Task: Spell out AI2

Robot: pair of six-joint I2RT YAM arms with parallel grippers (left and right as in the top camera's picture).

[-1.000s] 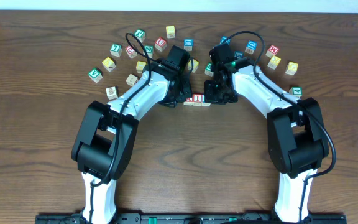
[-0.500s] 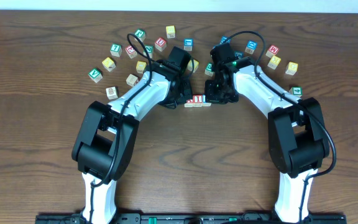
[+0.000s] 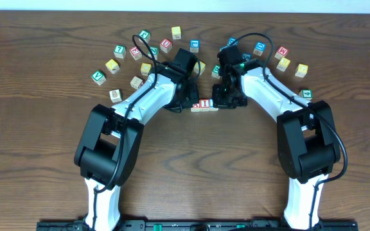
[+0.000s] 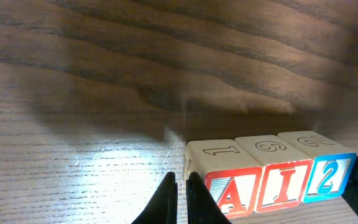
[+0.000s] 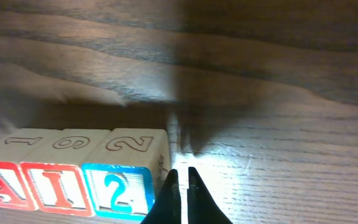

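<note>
Three pale wooden cubes stand touching in a row on the table: red "A" (image 4: 232,191), red "I" (image 4: 284,184), blue "2" (image 4: 327,178). In the right wrist view they read A (image 5: 0,183), I (image 5: 53,187), 2 (image 5: 120,191). In the overhead view the row (image 3: 204,104) lies between both grippers. My left gripper (image 4: 181,182) is shut and empty, its tips against the left side of the A cube. My right gripper (image 5: 183,173) is shut and empty, its tips against the right side of the 2 cube.
Several loose letter cubes lie in an arc behind the arms, from a green one (image 3: 98,77) at the left to a green one (image 3: 306,94) at the right. Yellow cubes (image 3: 112,65) sit among them. Bare wood table (image 3: 204,167) lies in front.
The row of three cubes has shifted very slightly to the right between the grippers. Both arms have barely moved.
</note>
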